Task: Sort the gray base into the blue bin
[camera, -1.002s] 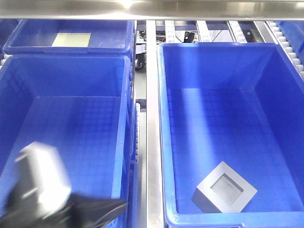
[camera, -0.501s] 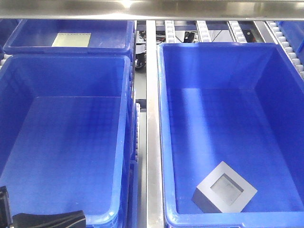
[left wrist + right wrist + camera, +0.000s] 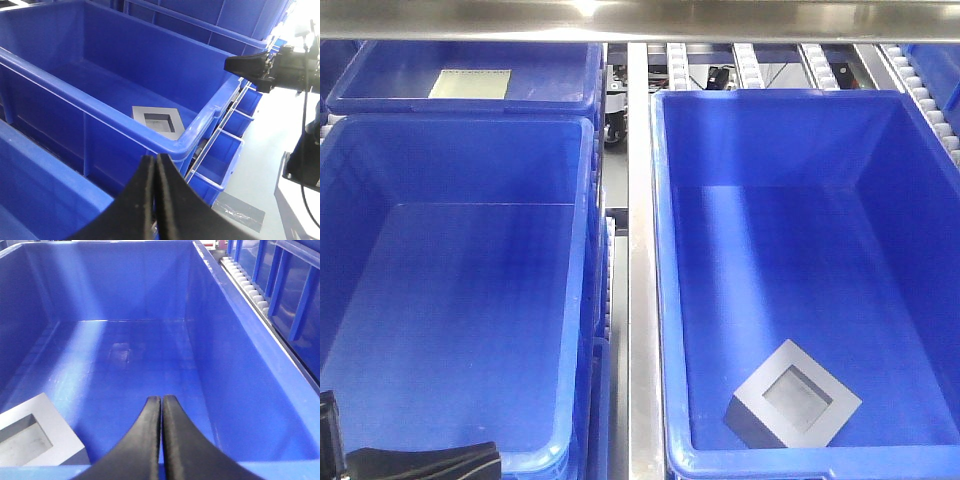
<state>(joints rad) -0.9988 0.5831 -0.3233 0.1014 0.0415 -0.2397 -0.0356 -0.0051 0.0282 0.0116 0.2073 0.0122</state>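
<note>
1. gray base (image 3: 792,394) – matte gray cube-like block, square recess in its top face, recess floor darker gray than the frame around it, side faces plain and darker.
2. It sits on the floor of the blue bin (image 3: 665,300), in the bin's near corner area, turned diagonally to the walls, just short of the near wall, not touching it as far as the front view shows.
3. Left wrist view: gray base (image 3: 159,120) seen over the bin rim (image 3: 200,122), recess facing up, lying flat on the bin floor close to the rounded corner.
4. Right wrist view: gray base (image 3: 37,437) at lower left, only partly in frame; pale top frame, recess visible, one darker side face.
5. blue bin – deep, bright blue, thick rolled rim, faint checkered floor (image 3: 130,365); nothing else seen inside it.
6. left gripper (image 3: 156,170) – black fingers pressed together, nothing between them; it is outside the blue bin, over the second blue tub.
7. right gripper (image 3: 161,412) – fingers closed tip to tip, empty; over the blue bin's near rim, to the right of the gray base, apart from it.
8. second blue tub (image 3: 582,250) stands left of the blue bin, a metal rail (image 3: 638,200) between them.
</note>
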